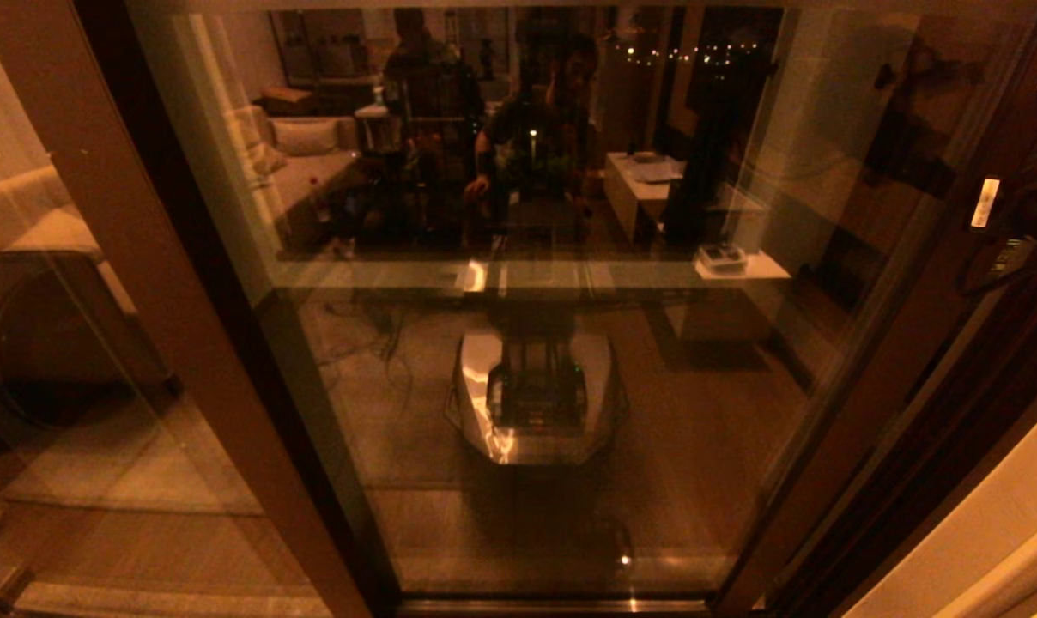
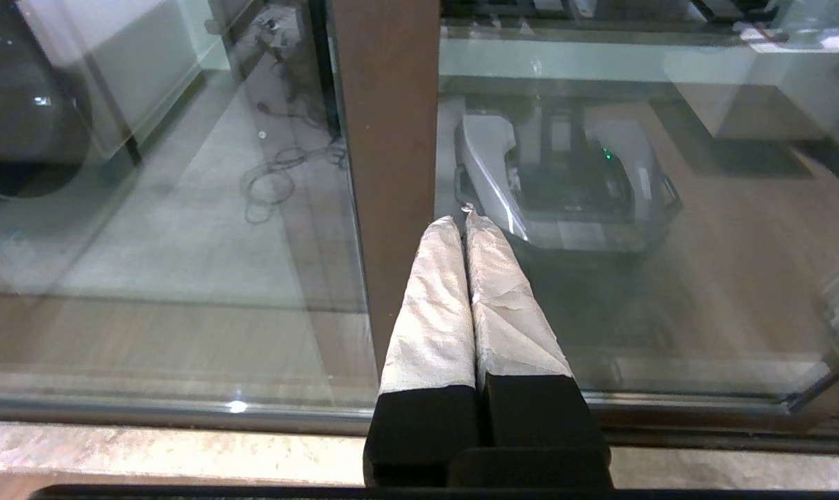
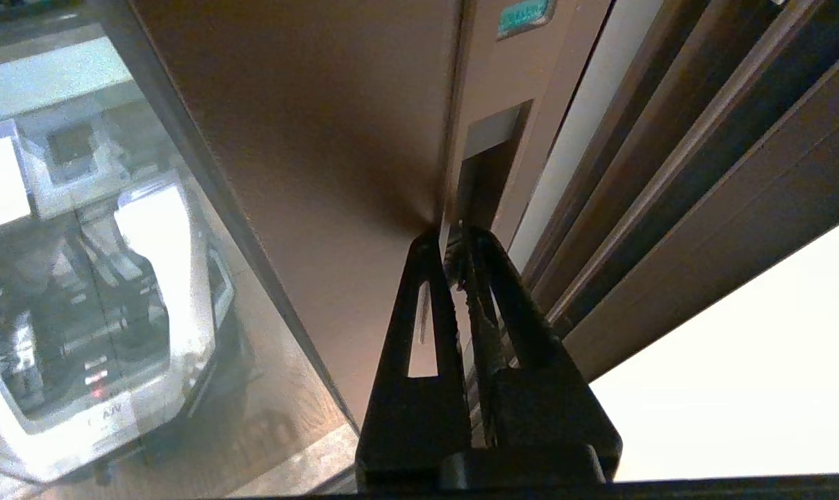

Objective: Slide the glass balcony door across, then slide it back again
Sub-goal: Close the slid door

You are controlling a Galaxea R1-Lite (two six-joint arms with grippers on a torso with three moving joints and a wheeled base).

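Right gripper (image 3: 454,239) jaws clenched at glass balcony door (image 3: 322,139) frame edge; left gripper (image 2: 464,222) jaws clenched.

Dim and amber in the head view, with room reflections across the glass balcony door (image 1: 518,283), brighter in both wrist views.

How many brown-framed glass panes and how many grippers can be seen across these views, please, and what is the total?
Brown-framed glass panes: 2, the glass balcony door and the other pane
Grippers: 2, the left gripper and the right gripper
Total: 4
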